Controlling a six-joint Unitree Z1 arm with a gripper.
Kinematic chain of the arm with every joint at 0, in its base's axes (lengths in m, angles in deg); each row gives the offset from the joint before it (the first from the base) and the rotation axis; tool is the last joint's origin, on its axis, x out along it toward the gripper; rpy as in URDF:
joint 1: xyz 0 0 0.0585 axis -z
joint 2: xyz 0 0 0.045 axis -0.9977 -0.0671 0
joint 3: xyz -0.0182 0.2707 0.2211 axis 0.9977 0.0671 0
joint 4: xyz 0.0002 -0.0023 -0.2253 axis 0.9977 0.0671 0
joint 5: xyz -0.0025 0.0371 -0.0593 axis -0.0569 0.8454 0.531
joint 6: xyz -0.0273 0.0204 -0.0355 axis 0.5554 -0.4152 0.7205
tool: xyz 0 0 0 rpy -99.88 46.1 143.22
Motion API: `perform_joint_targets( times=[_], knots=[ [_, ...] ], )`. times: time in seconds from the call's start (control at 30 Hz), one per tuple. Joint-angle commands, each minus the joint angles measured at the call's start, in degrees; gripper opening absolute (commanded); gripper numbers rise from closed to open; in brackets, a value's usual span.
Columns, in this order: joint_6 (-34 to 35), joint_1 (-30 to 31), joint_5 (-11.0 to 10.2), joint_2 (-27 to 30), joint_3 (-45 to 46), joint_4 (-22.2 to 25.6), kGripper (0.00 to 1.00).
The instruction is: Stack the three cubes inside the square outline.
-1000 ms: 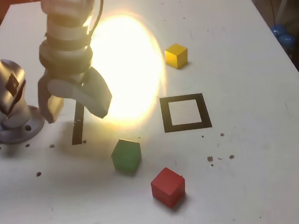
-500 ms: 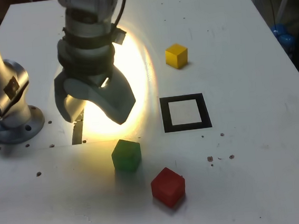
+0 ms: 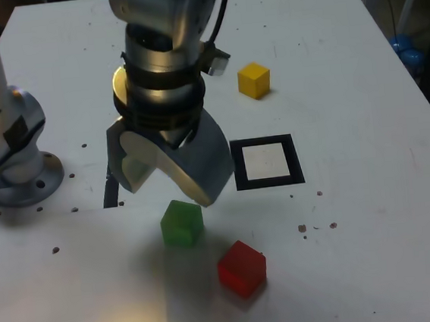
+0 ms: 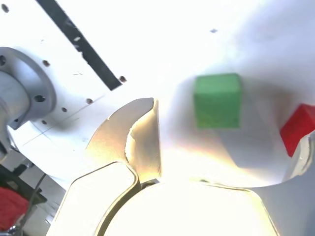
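In the exterior view my gripper hangs open just above and behind the green cube, holding nothing. The red cube sits in front of the green one, toward the exterior view's right. The yellow cube rests farther back. The square outline, black with a white centre, lies empty beside the gripper on the exterior view's right. The wrist view shows the green cube between my spread fingers, with the red cube by the other finger's edge.
The arm's grey base stands at the exterior view's left, also seen in the wrist view as a flange. A narrow black strip lies beside it. Dark specks dot the white table. Blue objects sit beyond its right edge.
The open gripper has swung toward the exterior view's right and forward, ending over the green cube. The bright light patch has left the table's middle. The cubes have not moved.
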Motion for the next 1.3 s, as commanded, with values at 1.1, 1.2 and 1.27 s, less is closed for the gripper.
perform_joint_targets(
  times=[1.1,1.2,1.27],
  knots=[
    [0.96,7.43,0.41,-16.23,-16.2,-0.32,0.92],
    [0.92,7.43,0.41,-17.41,-16.89,-0.72,0.91],
    [0.86,7.43,0.41,-18.1,-17.28,-1.04,0.91]
  ],
)
